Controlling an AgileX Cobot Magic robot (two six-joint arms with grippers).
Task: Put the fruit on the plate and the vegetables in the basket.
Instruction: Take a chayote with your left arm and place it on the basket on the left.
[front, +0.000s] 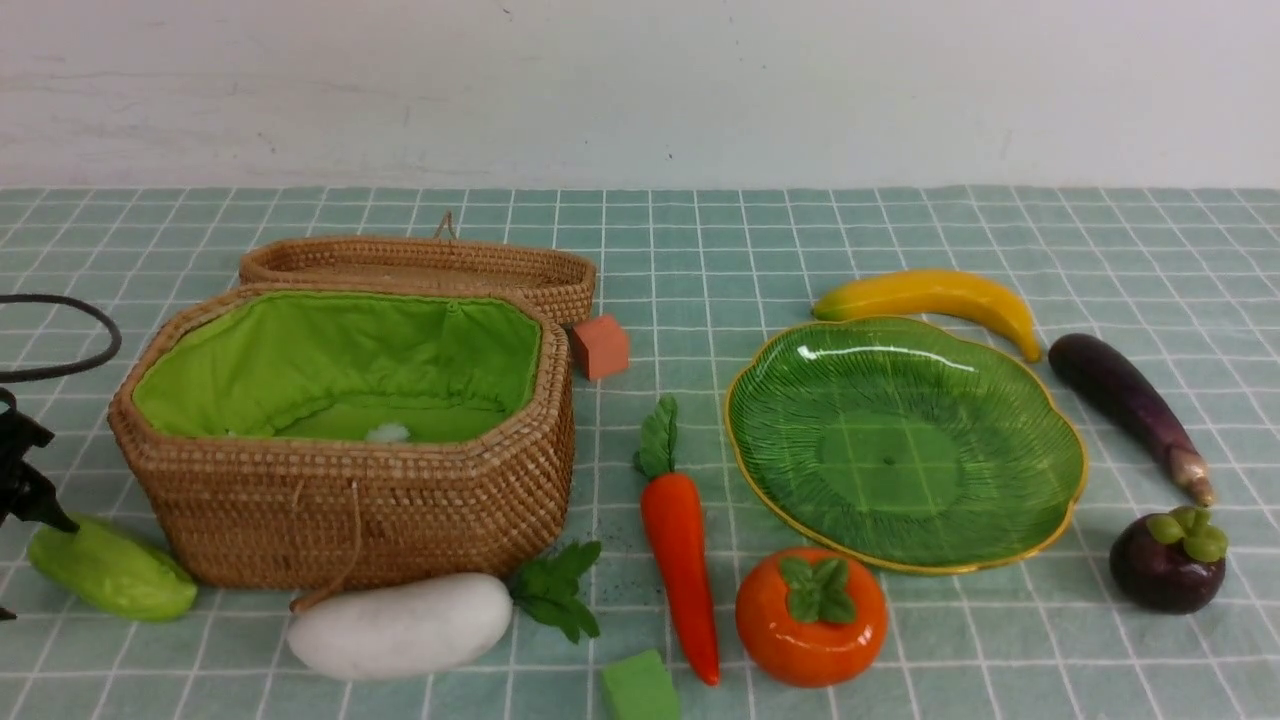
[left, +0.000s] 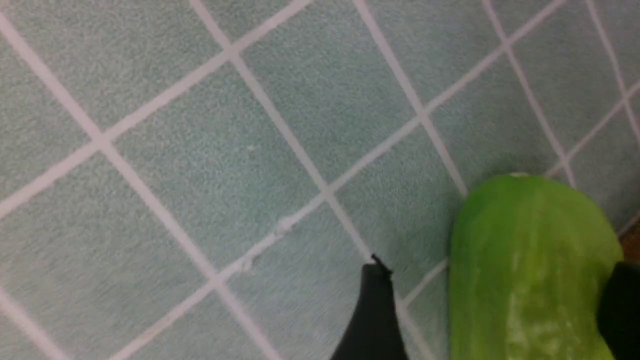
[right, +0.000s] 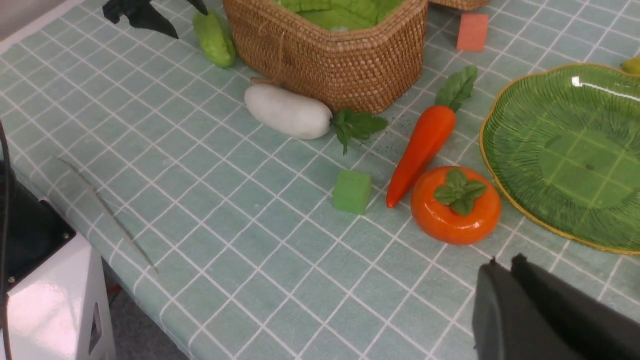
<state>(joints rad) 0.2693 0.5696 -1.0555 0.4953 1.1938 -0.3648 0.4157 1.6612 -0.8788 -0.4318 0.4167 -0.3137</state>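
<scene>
woven wicker basket (front: 380, 520), glossy plate (front: 905, 445)

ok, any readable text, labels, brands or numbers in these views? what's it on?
No readable text, number or brand in any view.
The basket, the plate and the tablecloth carry no print.
The white housing in the right wrist view shows a small triangular shape, too small to tell whether it is a sign.
</scene>
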